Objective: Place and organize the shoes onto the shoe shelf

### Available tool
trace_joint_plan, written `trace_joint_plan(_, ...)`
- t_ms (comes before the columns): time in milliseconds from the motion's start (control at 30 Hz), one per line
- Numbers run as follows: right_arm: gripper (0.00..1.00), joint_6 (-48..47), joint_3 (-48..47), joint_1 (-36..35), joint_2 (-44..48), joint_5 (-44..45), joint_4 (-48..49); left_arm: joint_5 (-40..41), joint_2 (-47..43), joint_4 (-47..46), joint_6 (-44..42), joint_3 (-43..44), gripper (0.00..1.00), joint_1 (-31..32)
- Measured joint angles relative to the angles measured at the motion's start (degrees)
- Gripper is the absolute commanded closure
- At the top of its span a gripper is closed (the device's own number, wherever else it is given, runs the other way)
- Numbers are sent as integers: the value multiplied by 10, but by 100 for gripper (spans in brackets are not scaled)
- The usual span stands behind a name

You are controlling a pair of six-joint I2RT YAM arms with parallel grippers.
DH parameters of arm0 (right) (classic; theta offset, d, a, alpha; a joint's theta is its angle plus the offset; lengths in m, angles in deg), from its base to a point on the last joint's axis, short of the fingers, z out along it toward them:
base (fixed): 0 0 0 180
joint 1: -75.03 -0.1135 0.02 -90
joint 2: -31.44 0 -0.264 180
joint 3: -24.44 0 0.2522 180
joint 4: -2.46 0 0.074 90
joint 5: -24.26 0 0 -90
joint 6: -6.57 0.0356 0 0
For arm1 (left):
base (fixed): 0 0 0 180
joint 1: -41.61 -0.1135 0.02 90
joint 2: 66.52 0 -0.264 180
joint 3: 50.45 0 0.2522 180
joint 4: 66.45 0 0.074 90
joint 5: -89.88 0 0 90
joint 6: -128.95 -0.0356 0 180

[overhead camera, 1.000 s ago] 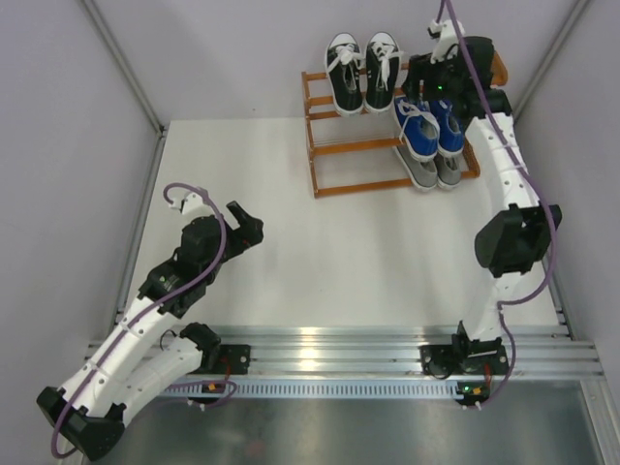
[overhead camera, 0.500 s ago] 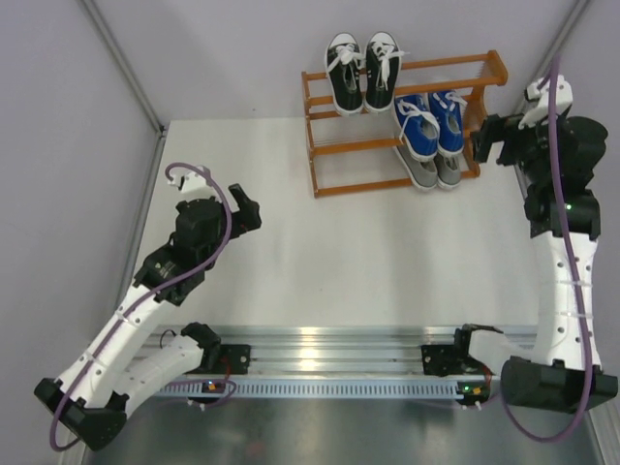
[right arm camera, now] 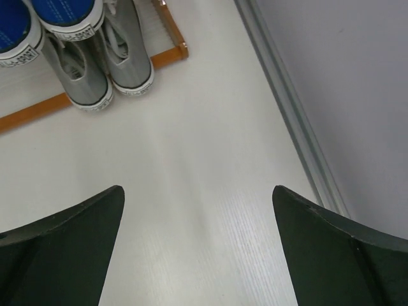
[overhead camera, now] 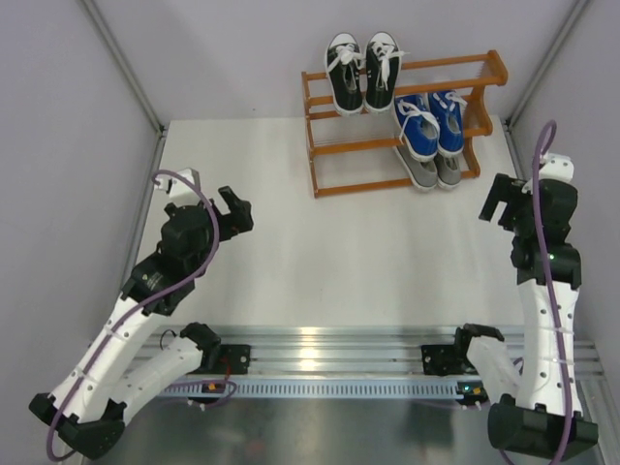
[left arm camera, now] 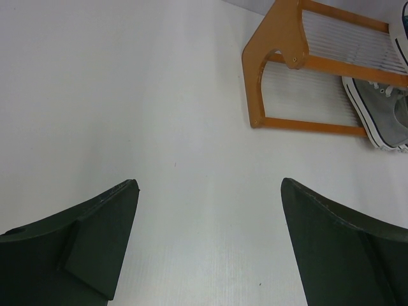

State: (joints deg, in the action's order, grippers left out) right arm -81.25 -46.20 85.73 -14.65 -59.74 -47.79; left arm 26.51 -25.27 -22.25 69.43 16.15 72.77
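Note:
The orange-brown shoe shelf (overhead camera: pixel 334 145) stands at the back of the table. The black pair (overhead camera: pixel 363 73) sits on its top tier, the blue pair (overhead camera: pixel 429 123) on the middle tier, the grey pair (overhead camera: pixel 432 170) on the bottom tier. My left gripper (overhead camera: pixel 232 210) is open and empty over the table's left side, well clear of the shelf. My right gripper (overhead camera: pixel 501 199) is open and empty to the right of the shelf's front corner. The left wrist view shows the shelf's side panel (left arm camera: pixel 271 57) and a grey shoe (left arm camera: pixel 376 115). The right wrist view shows the grey pair (right arm camera: pixel 102 64) and blue heels (right arm camera: pixel 57 13).
Grey side walls with metal posts close in the table left (overhead camera: pixel 121 68) and right (overhead camera: pixel 542 58). A metal rail (right arm camera: pixel 287 102) runs along the table's right edge close to my right gripper. The arms' bases stand on the aluminium rail (overhead camera: pixel 329 354) at the front.
My right arm has drawn back from the shelf's top right, swinging right and then toward the front. My left gripper has shifted slightly left. The shoes have not moved.

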Motion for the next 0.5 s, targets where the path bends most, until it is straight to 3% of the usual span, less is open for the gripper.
trace_joint_plan(500,1,9,34,0,24,28,6,5,-51,13,16,0,1,0)
